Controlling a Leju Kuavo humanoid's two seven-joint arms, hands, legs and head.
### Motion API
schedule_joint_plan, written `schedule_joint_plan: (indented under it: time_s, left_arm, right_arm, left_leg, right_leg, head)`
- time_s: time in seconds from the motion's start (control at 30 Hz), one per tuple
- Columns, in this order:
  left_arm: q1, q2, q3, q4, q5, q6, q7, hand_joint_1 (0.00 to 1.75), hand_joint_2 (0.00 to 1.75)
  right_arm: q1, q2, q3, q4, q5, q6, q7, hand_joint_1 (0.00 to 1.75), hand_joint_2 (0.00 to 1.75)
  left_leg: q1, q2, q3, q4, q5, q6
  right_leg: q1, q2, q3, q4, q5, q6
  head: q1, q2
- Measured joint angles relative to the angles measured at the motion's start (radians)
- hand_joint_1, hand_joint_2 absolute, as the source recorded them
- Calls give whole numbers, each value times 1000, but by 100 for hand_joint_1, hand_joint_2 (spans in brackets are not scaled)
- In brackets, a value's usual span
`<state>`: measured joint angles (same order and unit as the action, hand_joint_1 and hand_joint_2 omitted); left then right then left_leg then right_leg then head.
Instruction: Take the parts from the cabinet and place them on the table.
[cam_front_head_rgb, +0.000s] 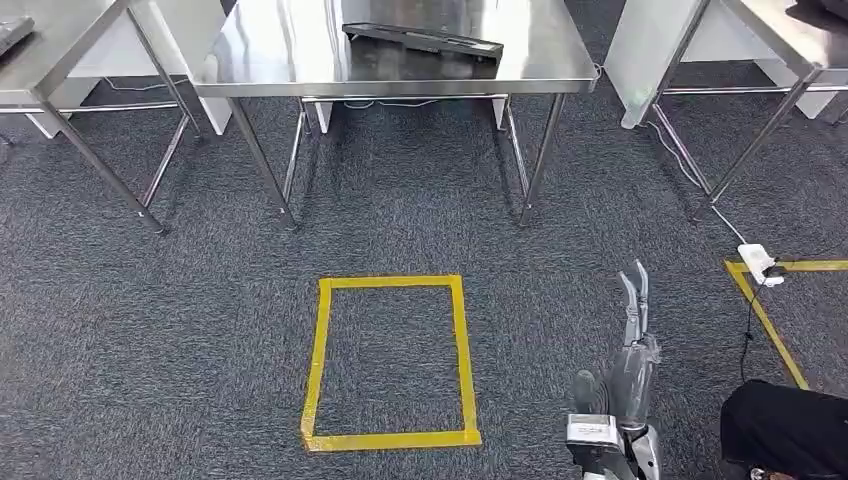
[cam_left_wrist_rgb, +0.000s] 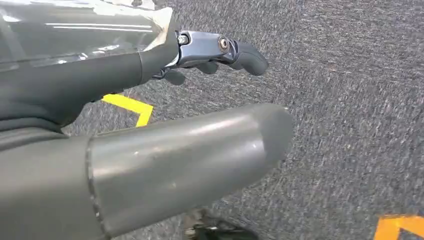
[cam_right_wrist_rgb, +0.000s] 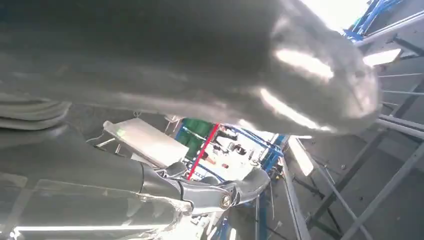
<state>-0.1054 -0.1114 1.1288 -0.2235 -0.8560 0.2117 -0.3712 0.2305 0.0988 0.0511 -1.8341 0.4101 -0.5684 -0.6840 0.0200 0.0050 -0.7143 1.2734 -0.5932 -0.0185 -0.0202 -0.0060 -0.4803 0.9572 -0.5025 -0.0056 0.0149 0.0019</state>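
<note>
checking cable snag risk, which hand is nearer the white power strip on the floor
Right. The right hand is just left of the power strip; the left hand is over carpet by a yellow tape corner.

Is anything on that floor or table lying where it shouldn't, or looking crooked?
Two small things stand out. A white power strip lies loose on the carpet, overlapping the corner of a yellow tape outline. On the steel table, a long dark part sits askew to the edges. No spills or damage are visible.
</note>
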Motion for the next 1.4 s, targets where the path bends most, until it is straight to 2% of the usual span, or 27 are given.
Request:
schedule_joint_plan:
  time_s: [0.03,0.07,0.13,0.17,0.2,0.3,0.37,0.4,0.47,0.53,0.57,0.6,0.67,0.7,0.73,0.83,0.87,0.93,1.0,1.03,1.07,1.1,1.17,1.2,1.23,1.37,1.4]
  left_arm:
    - [0,1,0,0,0,0,0,0,0]
    - [0,1,-1,0,1,-1,0,0,0]
    - [-1,1,-5,0,1,-2,0,0,0]
    - [-2,2,-6,0,1,-2,-2,0,0]
    - [-4,2,-6,0,1,-3,-3,0,0]
    - [-3,3,-7,0,1,-3,-4,0,0]
    - [-4,1,-7,0,3,-5,-4,0,0]
    - [-5,1,-7,0,4,-5,-4,0,0]
    - [-5,2,-7,0,7,-5,-4,0,0]
    - [-4,2,-7,0,9,-4,-4,0,0]
    - [-4,2,-7,0,10,-4,-4,0,0]
    - [-3,2,-7,0,10,-4,-4,0,0]
    - [-2,0,-7,0,10,-3,-4,0,0]
    - [-3,0,-7,0,11,-3,-4,0,0]
    - [-4,1,-7,0,12,-2,-4,0,0]
    - [-3,1,-7,0,17,0,-4,0,0]
    - [-3,1,-7,0,17,0,-4,0,0]
    - [-2,0,-7,0,17,2,-4,0,0]
    - [-2,0,-7,0,17,2,-4,0,0]
    - [-1,0,-7,0,17,2,-4,0,0]
    - [1,0,-7,0,17,2,-4,0,0]
    - [2,0,-6,0,17,3,-4,0,0]
    - [2,0,-6,0,17,3,-4,0,0]
    - [1,1,-6,0,17,3,-4,0,0]
    - [-2,1,-6,0,17,3,-4,0,0]
    - [-1,1,-6,0,16,3,-4,0,0]
    - [-1,-3,-6,0,16,3,-3,0,0]
  right_arm:
    - [0,2,-1,0,2,2,1,0,0]
    - [0,3,-1,0,3,5,2,0,0]
    - [-1,5,-2,0,5,6,3,0,0]
    - [-1,7,-2,0,8,8,3,0,0]
    - [-2,8,-2,0,13,10,3,0,0]
    - [-4,14,-2,0,22,18,6,0,0]
    - [-10,18,-3,1,33,32,19,0,0]
    - [-15,18,-4,2,34,38,24,0,0]
    - [-31,19,-7,11,37,48,35,0,0]
    - [-43,19,-15,37,39,56,43,0,0]
    - [-48,19,-18,49,39,57,45,0,0]
    - [-55,19,-21,62,39,59,48,0,0]
    - [-75,19,-26,84,43,59,53,0,0]
    - [-87,19,-29,95,48,58,58,0,0]
    - [-94,20,-31,106,52,56,64,0,0]
    - [-111,20,-44,140,67,41,82,0,0]
    - [-120,21,-49,149,70,35,87,0,0]
    - [-136,22,-53,171,75,27,93,0,0]
    - [-139,23,-60,187,76,27,94,0,0]
    - [-141,23,-62,195,76,26,96,0,0]
    - [-142,23,-65,202,76,26,97,0,0]
    - [-143,23,-67,207,76,26,97,0,0]
    - [-149,23,-69,216,76,26,97,0,0]
    - [-153,24,-71,220,78,24,97,0,0]
    - [-155,24,-72,222,78,23,97,0,0]
    - [-162,27,-81,241,80,17,100,0,0]
    - [-164,27,-86,245,80,17,100,0,0]
  left_leg:
    - [0,0,-3,37,2,0]
    - [0,0,17,19,21,1]
    - [0,0,101,-102,79,6]
    - [0,-1,169,-209,113,12]
    - [-3,-4,206,-264,100,18]
    - [-11,-3,197,-278,100,27]
    - [0,-1,193,-297,116,50]
    - [-3,2,188,-300,123,57]
    - [-5,4,175,-299,132,65]
    - [-7,4,161,-297,141,64]
    - [-7,4,156,-296,145,63]
    - [-7,4,153,-296,149,61]
    - [-6,3,150,-291,152,54]
    - [-9,4,147,-287,154,49]
    - [-15,2,145,-285,154,43]
    - [-12,-1,141,-286,165,26]
    - [-9,-4,136,-282,163,20]
    - [-6,-5,101,-206,95,13]
    - [-6,-5,28,-39,10,6]
    - [-6,-5,0,27,-11,4]
    - [-6,-5,-4,42,-5,5]
    - [-6,-4,15,10,20,7]
    - [-6,8,108,-156,101,15]
    - [-9,45,159,-248,130,24]
    - [-18,67,169,-274,117,25]
    - [-23,28,154,-282,132,51]
    - [-15,23,158,-289,140,59]
  right_leg:
    - [2,0,-4,2,5,1]
    - [3,1,-10,4,10,2]
    - [3,1,-16,9,13,7]
    - [3,1,-18,16,12,7]
    - [7,1,-27,21,12,8]
    - [10,0,-37,24,23,25]
    - [20,1,-50,29,22,38]
    - [15,3,-67,59,-1,36]
    - [11,4,-133,206,-75,25]
    - [8,4,-190,343,-120,30]
    - [7,4,-185,342,-115,37]
    - [7,4,-153,290,-92,48]
    - [2,3,-41,94,-24,66]
    - [-2,3,-3,13,-19,62]
    - [10,6,-6,13,-11,52]
    - [11,5,-17,22,-5,36]
    - [-5,2,-16,16,3,24]
    - [-3,-5,-19,17,14,7]
    - [2,-17,-30,19,17,3]
    - [5,-23,-34,20,18,1]
    - [6,-29,-36,22,18,1]
    - [7,-35,-37,23,18,1]
    - [8,-47,-35,25,18,1]
    - [11,-52,-34,25,17,2]
    - [22,-57,-36,28,15,5]
    - [26,-89,-38,26,18,25]
    - [19,-66,-51,45,4,30]
  head:
    - [0,0]
    - [0,0]
    - [0,0]
    - [0,0]
    - [0,0]
    - [0,0]
    - [2,0]
    - [2,0]
    - [5,0]
    - [5,0]
    - [5,0]
    - [5,0]
    - [5,0]
    - [5,0]
    - [5,0]
    - [4,0]
    - [4,0]
    - [1,0]
    - [1,0]
    - [1,0]
    - [1,0]
    - [1,0]
    - [1,0]
    - [1,0]
    - [2,0]
    - [3,0]
    - [2,0]
